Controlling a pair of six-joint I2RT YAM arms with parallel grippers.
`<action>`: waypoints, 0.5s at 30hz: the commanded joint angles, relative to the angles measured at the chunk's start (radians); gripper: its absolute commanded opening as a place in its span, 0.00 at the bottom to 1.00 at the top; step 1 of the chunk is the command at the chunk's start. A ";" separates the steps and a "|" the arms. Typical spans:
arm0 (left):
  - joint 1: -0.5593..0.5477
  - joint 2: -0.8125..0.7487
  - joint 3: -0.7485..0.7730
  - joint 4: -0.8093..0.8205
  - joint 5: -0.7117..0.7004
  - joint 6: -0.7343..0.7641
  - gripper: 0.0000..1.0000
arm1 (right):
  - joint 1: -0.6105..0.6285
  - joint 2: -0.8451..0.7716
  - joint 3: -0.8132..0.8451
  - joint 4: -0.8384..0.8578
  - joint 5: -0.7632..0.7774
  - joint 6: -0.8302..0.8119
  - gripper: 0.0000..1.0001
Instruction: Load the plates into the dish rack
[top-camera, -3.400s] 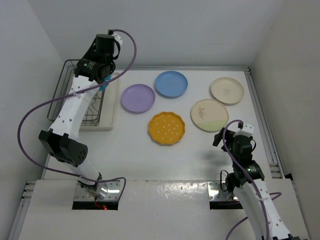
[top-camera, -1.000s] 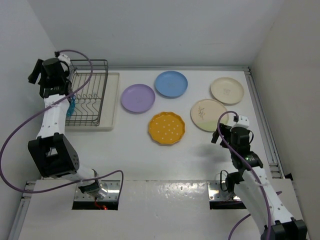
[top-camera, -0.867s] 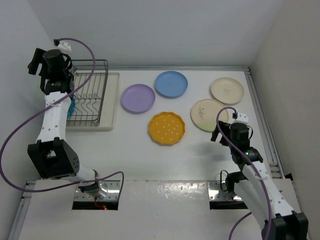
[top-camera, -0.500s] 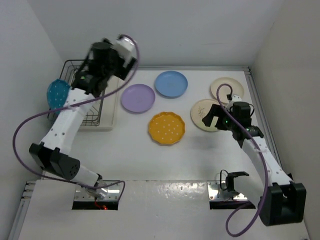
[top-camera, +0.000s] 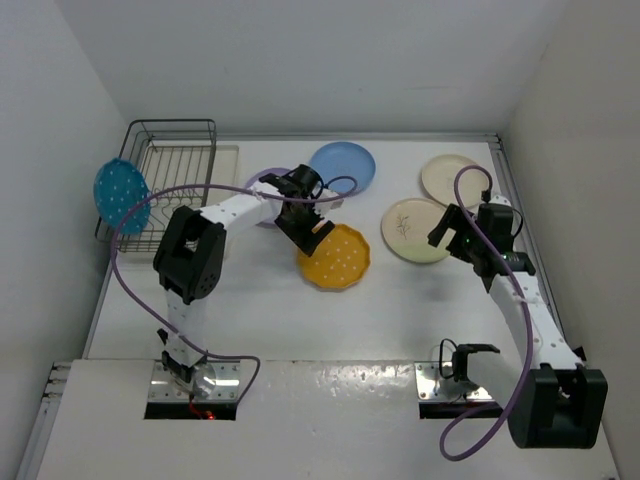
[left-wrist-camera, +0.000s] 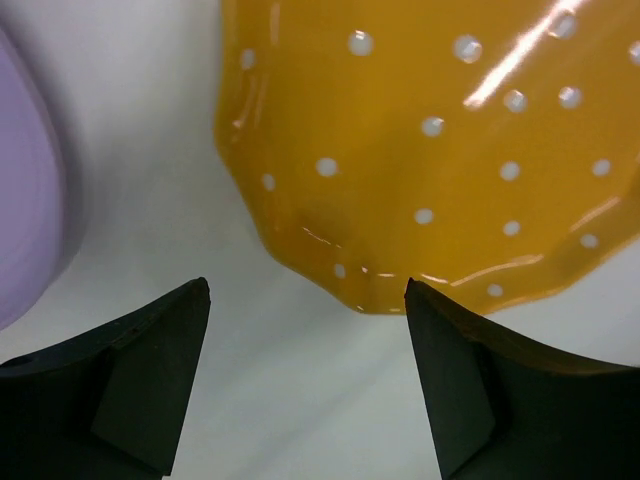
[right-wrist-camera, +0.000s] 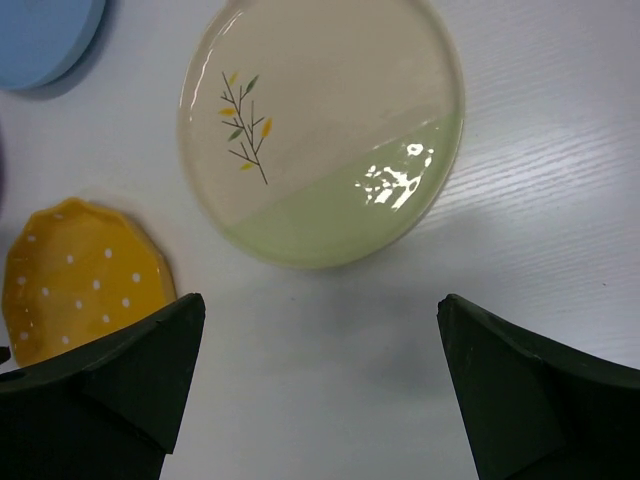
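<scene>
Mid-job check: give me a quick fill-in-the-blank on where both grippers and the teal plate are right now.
1. The left gripper is open at the rim of the ___ white-dotted scalloped plate.
2. The right gripper is open just short of the cream round plate, which carries a sprig and a ___ band.
3. In the top view, the teal white-dotted scalloped plate stands on edge at the ___ end of the dark grey wire dish rack.

Missing words: orange; green; left.

white table (top-camera: 300, 310), five plates (top-camera: 415, 230), cream tray (top-camera: 228, 158)
</scene>
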 joint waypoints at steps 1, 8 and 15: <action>0.040 0.020 0.040 0.066 0.003 -0.142 0.84 | -0.003 -0.019 -0.002 0.044 0.055 0.007 1.00; 0.040 0.104 -0.023 0.089 0.118 -0.173 0.69 | -0.002 -0.056 -0.026 0.053 0.098 -0.021 1.00; 0.040 0.136 -0.058 0.100 0.096 -0.183 0.17 | -0.003 -0.065 -0.023 0.078 0.099 -0.036 1.00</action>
